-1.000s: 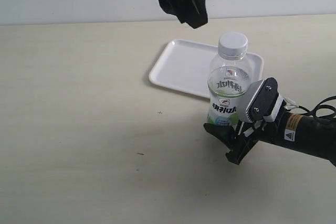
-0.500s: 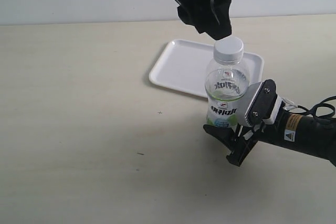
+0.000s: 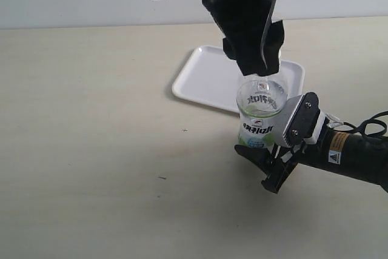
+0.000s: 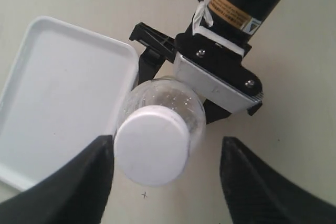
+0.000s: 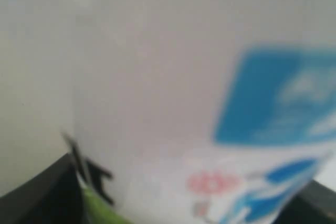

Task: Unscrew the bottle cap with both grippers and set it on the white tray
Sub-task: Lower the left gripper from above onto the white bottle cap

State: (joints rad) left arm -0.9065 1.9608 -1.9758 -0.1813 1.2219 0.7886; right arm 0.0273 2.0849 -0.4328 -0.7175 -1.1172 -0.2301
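The left gripper (image 4: 164, 144) is held directly over the bottle cap (image 4: 151, 144) with its jaws apart. In the left wrist view one dark finger is seen on each side of the cap, and a clear gap is left only on the right side, so the cap is not yet gripped. The right gripper (image 3: 276, 145) is clamped on the lower, labelled part of the bottle (image 3: 259, 110), with the white-grey block on one side and the black jaw on the other.

The step in hand is judged to be the approach to the cap: the body is already braced and the cap is still screwed on. For the next move, the left jaws would need to be lowered level with the ribbed side, centred and closed. The cap could then be twisted while the bottle is kept from turning.

The bottle is stood on the table (image 3: 91, 150), well in from the table's far edge and just beside the near rim of the white tray (image 3: 206, 80), towards that tray's right corner. Its long axis is roughly vertical, with the base on the table and the neck and cap pointed up at the left gripper. A slight lean cannot be ruled out.
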